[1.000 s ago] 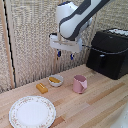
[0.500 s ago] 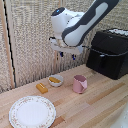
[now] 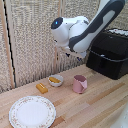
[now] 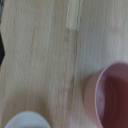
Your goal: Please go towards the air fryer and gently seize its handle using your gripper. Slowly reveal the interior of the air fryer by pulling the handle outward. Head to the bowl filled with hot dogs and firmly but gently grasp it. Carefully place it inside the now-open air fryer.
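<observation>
jaws: wide open, fingertips well apart
gripper: white robot arm's end tool [image 3: 79,53], only a blurred bit visible under the wrist; in the air, above the table and near the fryer's front
arm: white jointed robot arm [image 3: 80,27] reaching in from the top at the exterior view's right
air fryer: large black boxy appliance [image 3: 109,52] at the exterior view's right on the table; drawer front looks closed; handle not clearly visible
mug: pink round mug [image 3: 79,83], [image 4: 109,97], upright, between bowl and fryer
bowl: small round white bowl [image 3: 55,80] just beside the mug at the exterior view's left; orange-yellow hot dogs [image 3: 53,79] inside
loose piece: orange-yellow stubby piece [image 3: 42,88] on the table near the bowl
plate: large floral-rimmed white plate [image 3: 32,112] at the front; apart from the bowl
table: light wooden tabletop [image 3: 95,107], [image 4: 40,60]
</observation>
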Robot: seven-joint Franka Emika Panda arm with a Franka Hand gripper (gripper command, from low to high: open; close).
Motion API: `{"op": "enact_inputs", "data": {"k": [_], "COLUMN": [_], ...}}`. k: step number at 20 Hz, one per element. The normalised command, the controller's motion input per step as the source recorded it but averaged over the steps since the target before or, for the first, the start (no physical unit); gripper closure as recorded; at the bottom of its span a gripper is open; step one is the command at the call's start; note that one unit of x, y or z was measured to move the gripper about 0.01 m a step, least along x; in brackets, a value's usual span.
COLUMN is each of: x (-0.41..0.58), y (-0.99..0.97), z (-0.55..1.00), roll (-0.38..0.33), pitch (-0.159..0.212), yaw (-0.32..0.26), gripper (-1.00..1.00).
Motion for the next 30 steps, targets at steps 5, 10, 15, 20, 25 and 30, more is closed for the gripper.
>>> {"op": "enact_inputs", "data": {"k": [5, 10, 15, 20, 25, 30], "x": [-0.110, -0.078, -0.130, -0.148, -0.237, -0.275], "y": [-0.54, -0.55, -0.52, -0.47, -0.53, -0.55], "z": [-0.31, -0.31, -0.29, -0.23, -0.20, -0.24], "roll": [-0.195, -0.173, -0.163, -0.131, -0.107, -0.054], "pitch": [-0.127, -0.117, -0.115, -0.107, -0.036, -0.001], "yaw": [0.001, 0.013, 0.016, 0.042, 0.038, 0.077], "gripper": [-1.00, -1.00, -1.00, -1.00, -1.00, -1.00]}}
